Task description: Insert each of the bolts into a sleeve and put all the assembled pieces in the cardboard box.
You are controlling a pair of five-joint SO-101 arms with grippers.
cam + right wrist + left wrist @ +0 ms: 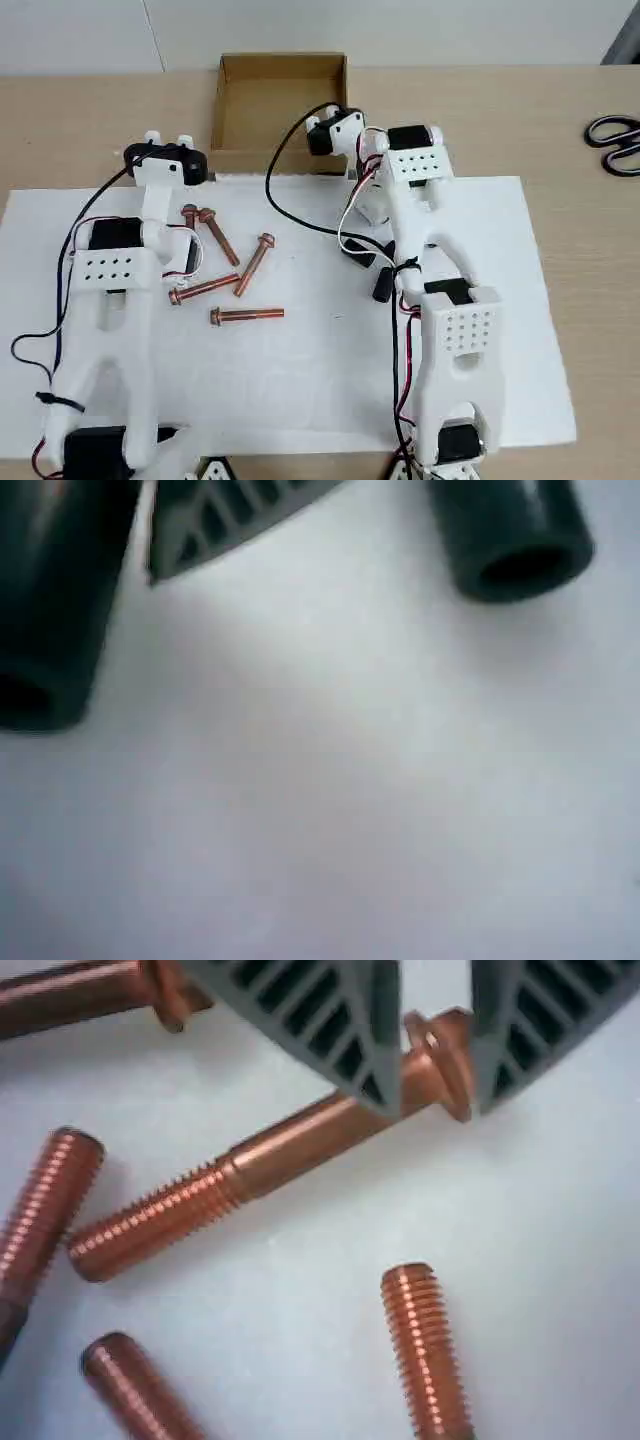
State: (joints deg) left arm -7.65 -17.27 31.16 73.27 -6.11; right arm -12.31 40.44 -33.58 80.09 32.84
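Left end effector [435, 1055] is open, straddling a copper bolt [250, 1165] near its head (more bolts [245, 315] lie nearby). Right end effector [235, 515], grip impossible to tell, is beside black sleeves [515, 535]. Cardboard box [283, 100] at twelve o'clock.

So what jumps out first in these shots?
Copper bolts lie scattered on the sheet beside the left arm, and the left gripper is down over the head end of one bolt. Black sleeves lie on the sheet by the right arm; the cardboard box sits beyond the sheet.
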